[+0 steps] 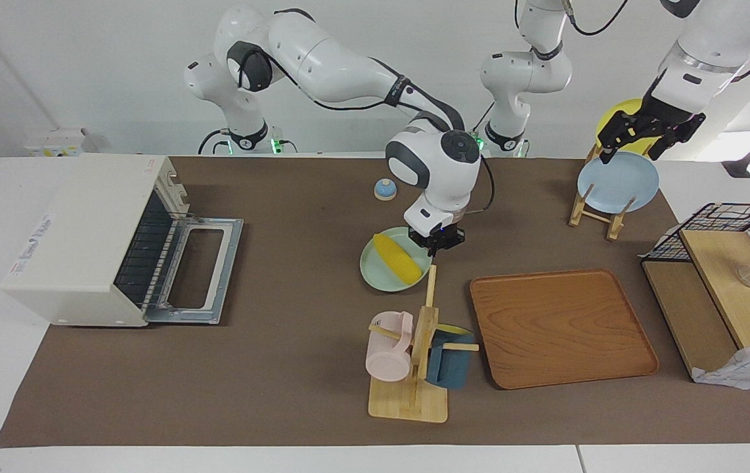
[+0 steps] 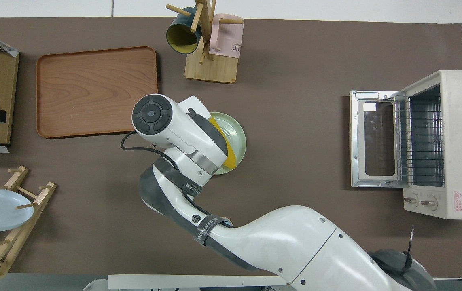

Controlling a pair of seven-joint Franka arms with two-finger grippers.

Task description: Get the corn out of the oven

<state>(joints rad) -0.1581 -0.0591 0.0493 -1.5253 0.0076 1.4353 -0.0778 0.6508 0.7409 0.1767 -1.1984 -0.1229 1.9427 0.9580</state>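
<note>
The corn [image 1: 396,258] lies on a pale green plate [image 1: 375,279] in the middle of the table, outside the oven; in the overhead view the corn [image 2: 227,155] shows partly under my arm. The off-white oven [image 1: 79,243] stands at the right arm's end with its door [image 1: 207,269] folded down flat and its rack [image 1: 145,256] bare. My right gripper [image 1: 439,247] hangs over the plate's edge beside the corn, open and holding nothing. My left gripper [image 1: 631,148] is over the blue plate on the plate rack.
A mug tree [image 1: 414,355] with a pink and a dark blue mug stands farther from the robots than the green plate. A wooden tray [image 1: 559,328] lies beside it. A plate rack [image 1: 601,210] holds a blue plate [image 1: 618,180] and a yellow plate [image 1: 615,115]. A small blue bell [image 1: 385,189] sits near the robots.
</note>
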